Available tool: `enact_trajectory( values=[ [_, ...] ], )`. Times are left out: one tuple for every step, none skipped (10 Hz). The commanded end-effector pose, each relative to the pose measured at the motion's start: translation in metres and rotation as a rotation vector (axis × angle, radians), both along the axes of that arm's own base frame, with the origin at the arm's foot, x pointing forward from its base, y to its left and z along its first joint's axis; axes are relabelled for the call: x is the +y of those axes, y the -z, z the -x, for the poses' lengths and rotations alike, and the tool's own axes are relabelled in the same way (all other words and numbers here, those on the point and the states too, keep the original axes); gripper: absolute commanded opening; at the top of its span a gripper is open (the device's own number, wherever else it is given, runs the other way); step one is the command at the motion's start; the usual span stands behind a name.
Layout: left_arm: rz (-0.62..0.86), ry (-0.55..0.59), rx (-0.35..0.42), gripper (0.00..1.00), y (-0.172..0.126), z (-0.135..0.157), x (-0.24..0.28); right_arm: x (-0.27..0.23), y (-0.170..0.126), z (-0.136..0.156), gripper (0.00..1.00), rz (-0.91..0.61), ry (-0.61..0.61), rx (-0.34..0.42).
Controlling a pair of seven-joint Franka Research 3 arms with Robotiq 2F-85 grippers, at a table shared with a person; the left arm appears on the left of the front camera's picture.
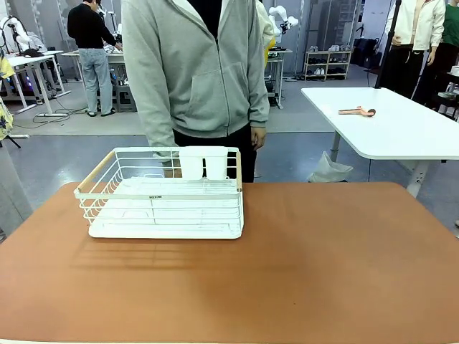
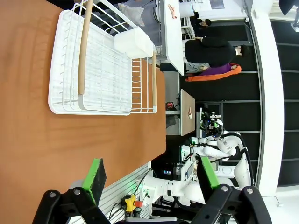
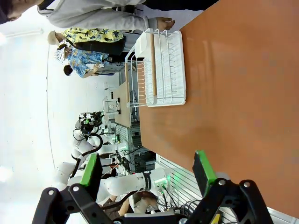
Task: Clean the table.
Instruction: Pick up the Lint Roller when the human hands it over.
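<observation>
The table point(image 1: 323, 265) has a smooth reddish-brown top with rounded corners and spans the front view. It also runs under both wrist cameras, table point(image 2: 28, 154) and table point(image 3: 243, 93). A white wire rack point(image 1: 165, 193) with wooden handles stands on its left half. My left gripper point(image 2: 152, 179) is open above the table's near edge, nothing between its green pads point(image 2: 97, 179). My right gripper point(image 3: 147, 172) is open too, empty, with green pads point(image 3: 203, 167) spread wide.
A person in a grey hoodie point(image 1: 193, 72) stands at the far edge behind the rack, one hand point(image 1: 258, 137) hanging by the side. The rack point(image 2: 98, 70) point(image 3: 161, 70) holds a white cup holder point(image 1: 204, 163). A white-topped table point(image 1: 391, 122) stands at the back right.
</observation>
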State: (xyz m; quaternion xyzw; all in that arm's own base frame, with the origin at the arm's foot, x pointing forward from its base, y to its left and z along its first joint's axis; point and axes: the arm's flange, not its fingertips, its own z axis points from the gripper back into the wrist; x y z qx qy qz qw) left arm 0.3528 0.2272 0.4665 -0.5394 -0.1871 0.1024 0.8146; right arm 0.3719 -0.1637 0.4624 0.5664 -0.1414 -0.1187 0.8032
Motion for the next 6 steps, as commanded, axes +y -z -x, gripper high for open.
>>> enact_trajectory(
  values=[
    [0.002, -0.001, -0.010, 1.00, -0.0002, 0.0012, 0.0017, 0.0004, -0.0019, -0.0002, 1.00, 0.001, 0.006, -0.003],
    [0.002, -0.001, -0.010, 1.00, -0.0002, 0.0012, 0.0017, 0.0004, -0.0019, -0.0002, 1.00, 0.001, 0.006, -0.003],
    [0.002, -0.001, -0.010, 1.00, -0.0002, 0.0012, 0.0017, 0.0004, -0.0019, -0.0002, 1.00, 0.001, 0.006, -0.003],
    [0.002, -0.001, -0.010, 1.00, -0.0002, 0.0012, 0.0017, 0.0004, -0.0019, -0.0002, 1.00, 0.001, 0.006, -0.003],
    [0.002, -0.001, -0.010, 1.00, -0.0002, 0.0012, 0.0017, 0.0004, -0.0019, -0.0002, 1.00, 0.001, 0.006, -0.003],
    [0.002, -0.001, -0.010, 1.00, -0.0002, 0.0012, 0.0017, 0.0004, -0.0019, -0.0002, 1.00, 0.001, 0.006, -0.003]
  ],
)
